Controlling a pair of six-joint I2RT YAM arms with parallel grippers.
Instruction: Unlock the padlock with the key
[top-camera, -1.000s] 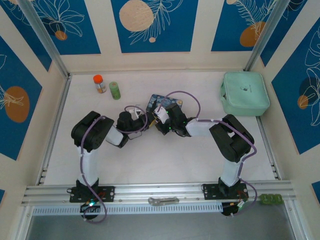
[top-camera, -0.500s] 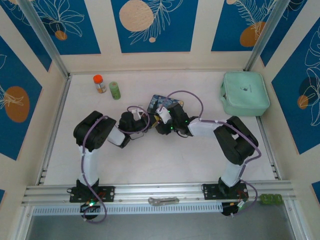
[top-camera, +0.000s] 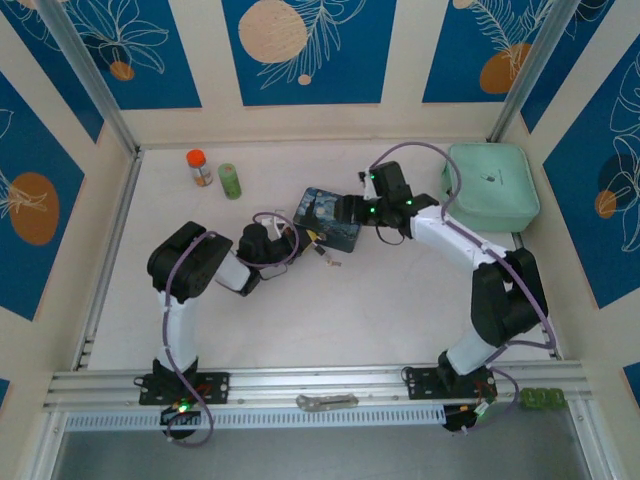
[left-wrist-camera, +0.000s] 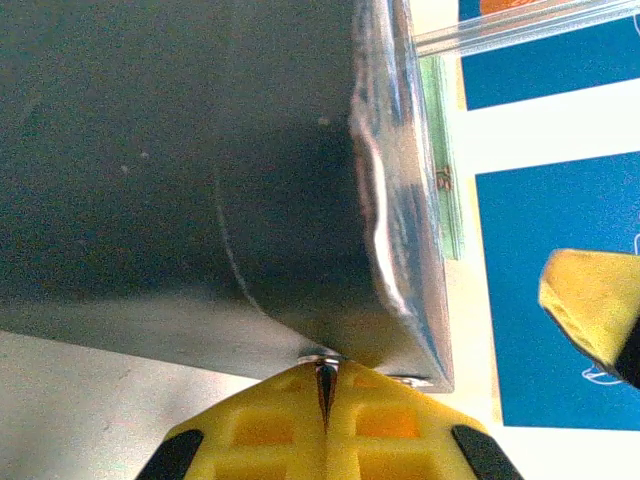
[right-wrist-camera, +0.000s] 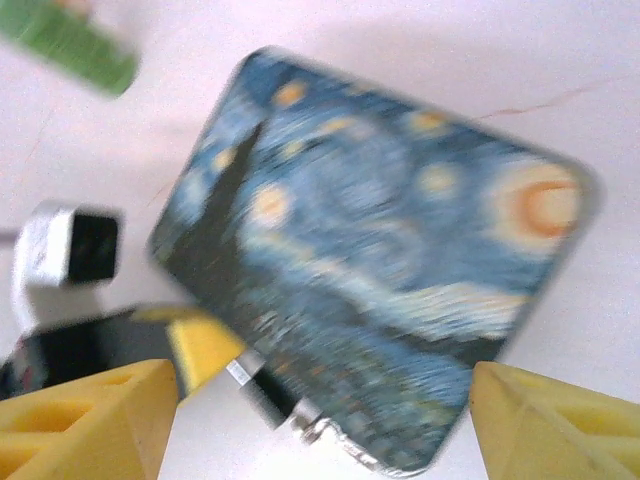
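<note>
Left gripper (left-wrist-camera: 325, 405) is pressed shut on a thin metal sliver, judged to be the padlock's shackle. The key is at the padlock's far end, held by neither gripper. The padlock is seen against the near edge of the starry-painting tin (top-camera: 330, 218). Right gripper (top-camera: 350, 210) is spread wide above the tin, touching nothing, likely to leave the lock accessible.

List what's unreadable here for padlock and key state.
Left wrist: padlock's shackle is only a sliver between the left gripper fingers, which cover the rest.
Right wrist: padlock at the tin edge is motion-blurred, so the shackle state is unreadable.
Top external: padlock and key are too small to resolve.
</note>
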